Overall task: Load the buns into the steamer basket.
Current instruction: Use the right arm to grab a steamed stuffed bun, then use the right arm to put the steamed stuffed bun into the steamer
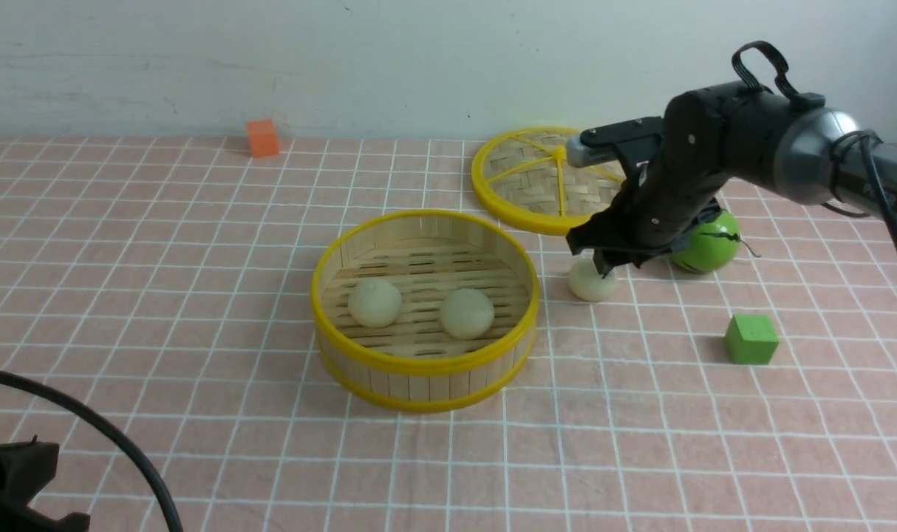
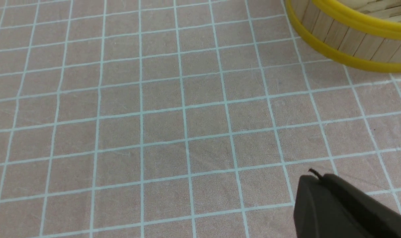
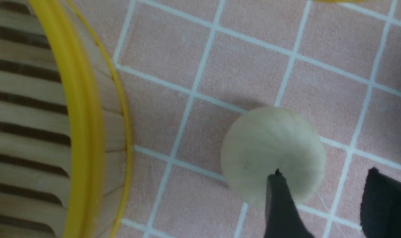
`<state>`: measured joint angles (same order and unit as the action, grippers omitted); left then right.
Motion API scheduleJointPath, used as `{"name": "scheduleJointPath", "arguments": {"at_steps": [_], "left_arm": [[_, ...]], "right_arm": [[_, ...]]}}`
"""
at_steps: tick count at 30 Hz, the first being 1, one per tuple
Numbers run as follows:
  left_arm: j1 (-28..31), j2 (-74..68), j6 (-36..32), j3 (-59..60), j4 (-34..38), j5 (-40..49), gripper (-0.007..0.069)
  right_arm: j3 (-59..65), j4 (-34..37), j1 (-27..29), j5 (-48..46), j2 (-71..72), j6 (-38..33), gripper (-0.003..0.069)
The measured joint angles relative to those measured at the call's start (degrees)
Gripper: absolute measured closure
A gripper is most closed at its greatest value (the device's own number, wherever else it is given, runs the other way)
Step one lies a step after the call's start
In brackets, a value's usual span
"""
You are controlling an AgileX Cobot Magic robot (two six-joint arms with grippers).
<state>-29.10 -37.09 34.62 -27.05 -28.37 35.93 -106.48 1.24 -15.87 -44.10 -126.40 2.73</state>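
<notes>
steamer basket [image 1: 425,367]: two buns [image 1: 374,301] inside | third bun [image 1: 589,284]: outside, beneath right fingers [image 1: 601,262]

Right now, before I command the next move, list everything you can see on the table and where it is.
steamer basket: one, bamboo with yellow rims; centre.
buns: three, cream-white; two in the basket, the second here, and one on the cloth just right of it.
lid: one, woven with yellow rim; flat, behind and right of the basket.
green fruit: one; right side, partly hidden by the right arm.
green cube: one; right front.
orange cube: one; back left, near the wall.
tablecloth: one, pink with white grid.
right gripper: black, open; over the loose bun.
left gripper: black; near left, only partly seen.
</notes>
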Motion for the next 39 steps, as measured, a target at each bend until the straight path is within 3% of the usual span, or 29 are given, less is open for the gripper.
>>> {"name": "scheduleJointPath", "arguments": {"at_steps": [9,11,13,15,23,28,34,39], "left_arm": [[0.0,0.0,0.0,0.0,-0.2,-0.3,0.0635],[0.0,0.0,0.0,0.0,-0.2,-0.3,0.0633],[0.0,0.0,0.0,0.0,-0.2,-0.3,0.0629],[0.0,0.0,0.0,0.0,-0.3,-0.3,0.0627],[0.0,0.0,0.0,0.0,-0.3,-0.8,0.0624],[0.0,0.0,0.0,0.0,-0.4,-1.1,0.0624],[0.0,0.0,0.0,0.0,-0.1,-1.1,0.0624],[0.0,0.0,0.0,0.0,0.2,-1.0,0.0621]], "right_arm": [[0.0,1.2,0.0,1.8,-2.9,-0.1,0.0435],[-0.1,1.2,0.0,2.3,-3.1,-0.4,0.0494],[-1.5,1.3,0.0,1.9,-3.1,-1.9,0.0615],[-3.0,1.7,-0.2,0.2,-2.9,-2.7,0.0651],[-10.0,2.1,-6.4,-3.6,2.6,-11.2,0.0656],[-10.5,2.9,-13.3,-0.4,1.6,-18.8,0.0656],[-10.4,2.9,-15.9,5.4,-4.6,-20.6,0.0644],[-10.4,2.9,-16.0,5.8,-7.5,-20.7,0.0501]]}}
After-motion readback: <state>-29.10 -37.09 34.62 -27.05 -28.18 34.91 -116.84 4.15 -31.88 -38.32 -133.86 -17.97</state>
